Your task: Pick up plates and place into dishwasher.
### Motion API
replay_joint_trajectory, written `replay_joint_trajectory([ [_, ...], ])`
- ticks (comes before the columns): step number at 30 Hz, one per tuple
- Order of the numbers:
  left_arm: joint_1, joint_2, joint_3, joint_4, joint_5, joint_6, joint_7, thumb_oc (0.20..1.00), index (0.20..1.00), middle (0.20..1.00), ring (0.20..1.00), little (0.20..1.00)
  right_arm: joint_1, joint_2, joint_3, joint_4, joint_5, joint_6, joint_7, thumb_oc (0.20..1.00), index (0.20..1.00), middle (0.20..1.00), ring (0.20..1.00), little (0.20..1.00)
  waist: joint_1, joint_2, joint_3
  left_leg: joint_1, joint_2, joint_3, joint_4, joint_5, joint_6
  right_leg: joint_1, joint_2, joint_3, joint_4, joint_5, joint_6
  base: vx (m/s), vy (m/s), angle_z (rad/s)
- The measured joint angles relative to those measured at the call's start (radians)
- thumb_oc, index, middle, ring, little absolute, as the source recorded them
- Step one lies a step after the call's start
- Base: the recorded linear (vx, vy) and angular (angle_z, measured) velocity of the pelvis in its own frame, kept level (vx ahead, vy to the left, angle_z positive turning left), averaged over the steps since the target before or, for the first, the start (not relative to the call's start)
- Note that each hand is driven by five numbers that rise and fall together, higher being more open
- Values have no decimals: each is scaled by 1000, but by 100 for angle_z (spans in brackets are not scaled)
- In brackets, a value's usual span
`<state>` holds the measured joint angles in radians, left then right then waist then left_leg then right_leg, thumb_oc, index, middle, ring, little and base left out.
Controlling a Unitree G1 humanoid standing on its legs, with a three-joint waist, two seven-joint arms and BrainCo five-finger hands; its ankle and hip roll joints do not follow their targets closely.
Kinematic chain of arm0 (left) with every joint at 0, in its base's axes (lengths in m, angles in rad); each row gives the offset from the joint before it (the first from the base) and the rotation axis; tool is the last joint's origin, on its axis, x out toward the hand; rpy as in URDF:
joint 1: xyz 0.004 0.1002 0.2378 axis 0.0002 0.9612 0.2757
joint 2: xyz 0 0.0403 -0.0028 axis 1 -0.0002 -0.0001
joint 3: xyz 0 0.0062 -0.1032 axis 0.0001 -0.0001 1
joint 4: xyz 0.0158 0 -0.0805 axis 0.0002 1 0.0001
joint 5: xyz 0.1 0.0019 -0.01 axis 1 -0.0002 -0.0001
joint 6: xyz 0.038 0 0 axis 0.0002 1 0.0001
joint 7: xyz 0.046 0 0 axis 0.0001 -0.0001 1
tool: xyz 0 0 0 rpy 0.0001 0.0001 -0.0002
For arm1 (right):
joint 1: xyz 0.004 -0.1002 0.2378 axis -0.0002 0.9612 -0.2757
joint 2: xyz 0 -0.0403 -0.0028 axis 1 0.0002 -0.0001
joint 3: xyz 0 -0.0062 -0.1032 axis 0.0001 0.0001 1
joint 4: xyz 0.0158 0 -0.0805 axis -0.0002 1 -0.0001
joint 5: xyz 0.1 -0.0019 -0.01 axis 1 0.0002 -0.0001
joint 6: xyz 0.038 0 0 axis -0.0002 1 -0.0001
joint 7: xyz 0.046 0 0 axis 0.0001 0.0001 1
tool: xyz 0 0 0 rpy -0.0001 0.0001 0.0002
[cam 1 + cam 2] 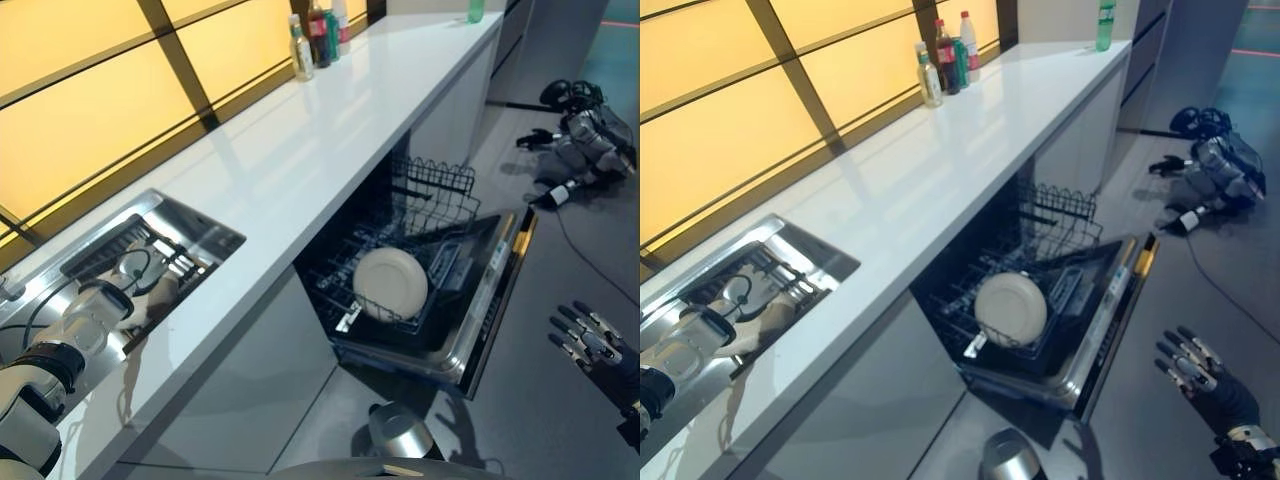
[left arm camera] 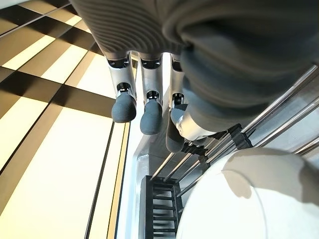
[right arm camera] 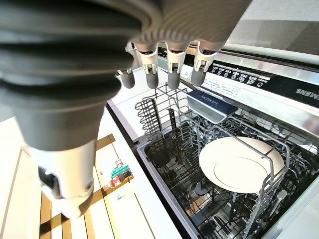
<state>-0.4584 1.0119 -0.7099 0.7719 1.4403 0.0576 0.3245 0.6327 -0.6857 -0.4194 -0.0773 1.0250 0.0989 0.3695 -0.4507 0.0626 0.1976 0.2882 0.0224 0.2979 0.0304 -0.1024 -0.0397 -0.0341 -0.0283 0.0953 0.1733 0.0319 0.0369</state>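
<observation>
Below the counter [image 1: 300,150], the dishwasher [image 1: 480,300] is standing open with one plate [image 1: 391,283] racked inside. In the sink [image 1: 150,215], the left hand [image 2: 149,112], fingers closing, is hovering over another plate [image 2: 249,199]: stiff, slippery, breakable, best pinched at its rim. The right hand [image 1: 1190,368] is hanging open.

Two plates, one in the dishwasher rack [image 1: 391,283], one in the sink [image 2: 249,199]; five bottles [image 1: 940,55].

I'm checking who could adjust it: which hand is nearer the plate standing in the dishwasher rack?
Right. The right hand hangs open beside the dishwasher door, just past the plate; the left hand is over the sink.
</observation>
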Motion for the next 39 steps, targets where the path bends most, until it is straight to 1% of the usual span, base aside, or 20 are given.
replay_joint_trajectory([
  [3, 22, -17, 27, 7, 1, 3, 39, 200, 200, 200, 200, 200, -1, 0, -8, -1, 0, 10, 0, 1000, 1000, 1000, 1000, 1000, 2, 2, 0, 15, 1, -2, -1, 0, -1, 14, 0, -2, 0, -2, -4, 17, 5, 2],
  [7, 52, -22, 32, 20, 35, 20, 94, 200, 200, 200, 200, 200, 1, 0, -20, -1, 0, 22, 0, 1000, 1000, 1000, 1000, 1000, 1, 3, -1, 17, 1, -3, 0, -1, -1, 19, -1, -4, -1, -3, -4, 0, 0, 0],
  [11, 82, -23, 68, 21, 38, 39, 141, 200, 200, 200, 200, 200, 11, 0, -44, -1, 0, 26, 0, 1000, 1000, 1000, 1000, 1000, 2, 4, -2, 18, 3, -8, -1, -8, 5, 30, -3, -11, -4, -3, -4, -7, 3, 3],
  [14, 108, -23, 104, 20, 29, 42, 164, 200, 200, 200, 200, 200, 11, 0, -46, -1, 0, 27, 0, 1000, 1000, 1000, 1000, 1000, 3, 8, -4, 17, 3, -10, -1, -8, 4, 32, -8, -24, -9, -2, -3, -17, -3, 2],
  [17, 136, -24, 107, 21, -52, 47, 201, 200, 200, 200, 200, 200, 13, 0, -46, -1, 0, 27, 0, 1000, 1000, 1000, 1000, 1000, 6, 13, -8, 15, 6, -11, -2, -8, 5, 36, -9, -29, -20, 1, 2, -60, -10, 1],
  [19, 151, -31, 108, 21, -159, 50, 237, 200, 200, 200, 200, 200, 14, 2, -46, -1, 0, 26, 0, 1000, 1000, 1000, 1000, 1000, 9, 13, -10, 15, 6, -14, -2, -8, 5, 37, -9, -31, -21, 1, 2, -75, -10, 3],
  [22, 173, -43, 157, -5, -295, 58, 285, 200, 200, 200, 200, 200, 16, 16, -39, -1, 0, 25, 0, 1000, 1000, 1000, 1000, 1000, 30, 7, -15, 12, 6, -21, -2, -7, 6, 32, -8, -34, -22, 1, 2, -86, -3, -1],
  [25, 198, -43, 209, -10, -425, 59, 351, 200, 200, 200, 200, 200, 7, 51, -28, -1, 0, 17, 3, 1000, 1000, 1000, 1000, 1000, 38, -3, -34, -3, 11, -29, -5, -6, 6, 29, -8, -43, -42, 5, 7, -69, 15, 2],
  [27, 200, -43, 228, -10, -520, 54, 390, 200, 200, 200, 200, 200, 11, 51, -7, -1, -1, 14, 17, 1000, 1000, 1000, 1000, 1000, 55, -9, -45, -5, 12, -26, -7, -6, 6, 30, -9, -47, -54, 9, 12, -65, 25, -1],
  [28, 202, -44, 244, -13, -565, 45, 408, 369, 369, 369, 369, 369, 12, 51, 4, 0, -1, 13, 24, 1000, 1000, 1000, 1000, 1000, 56, -15, -52, -4, 11, -27, -8, -4, 2, 31, -8, -47, -53, 11, 14, -76, 43, 2],
  [29, 205, -44, 263, -16, -602, 33, 423, 931, 931, 931, 931, 931, 11, 52, 11, 0, -1, 12, 33, 1000, 1000, 1000, 1000, 1000, 59, -18, -61, -4, 10, -27, -9, -3, 0, 31, -9, -47, -53, 14, 10, -92, 56, 4],
  [30, 209, -45, 283, -25, -636, 25, 437, 1000, 1000, 1000, 1000, 1000, 11, 53, 19, 0, -1, 4, 41, 1000, 1000, 1000, 1000, 1000, 61, -22, -69, -3, 10, -27, -11, -3, 0, 31, -9, -47, -53, 14, 10, -83, 54, 2],
  [31, 222, -47, 311, -42, -657, 15, 445, 1000, 1000, 1000, 1000, 1000, 9, 54, 24, 0, -1, -2, 46, 1000, 1000, 1000, 1000, 1000, 64, -21, -75, -3, 9, -27, -12, -3, 0, 31, -9, -46, -53, 15, 10, -92, 54, 1],
  [33, 232, -53, 352, -62, -753, -26, 449, 1000, 1000, 1000, 1000, 1000, 8, 64, 34, 0, -1, -13, 60, 1000, 1000, 1000, 1000, 1000, 77, -24, -87, -3, 7, -27, -16, -3, 1, 32, -9, -45, -53, 16, 10, -101, 57, 0],
  [35, 245, -97, 445, -91, -897, -91, 446, 1000, 1000, 1000, 1000, 1000, 0, 82, 44, 0, -2, -31, 60, 1000, 1000, 1000, 1000, 1000, 84, -27, -95, -4, 7, -27, -20, -2, 1, 31, -9, -44, -54, 18, 6, -111, 62, 1],
  [39, 250, -201, 571, -105, -1134, -236, 420, 1000, 1000, 1000, 1000, 1000, -23, 91, 85, -2, -25, -87, 57, 1000, 1000, 1000, 1000, 1000, 112, -30, -97, -6, 6, -31, -28, -2, 2, 30, -11, -45, -54, 18, 6, -127, 77, 3],
])
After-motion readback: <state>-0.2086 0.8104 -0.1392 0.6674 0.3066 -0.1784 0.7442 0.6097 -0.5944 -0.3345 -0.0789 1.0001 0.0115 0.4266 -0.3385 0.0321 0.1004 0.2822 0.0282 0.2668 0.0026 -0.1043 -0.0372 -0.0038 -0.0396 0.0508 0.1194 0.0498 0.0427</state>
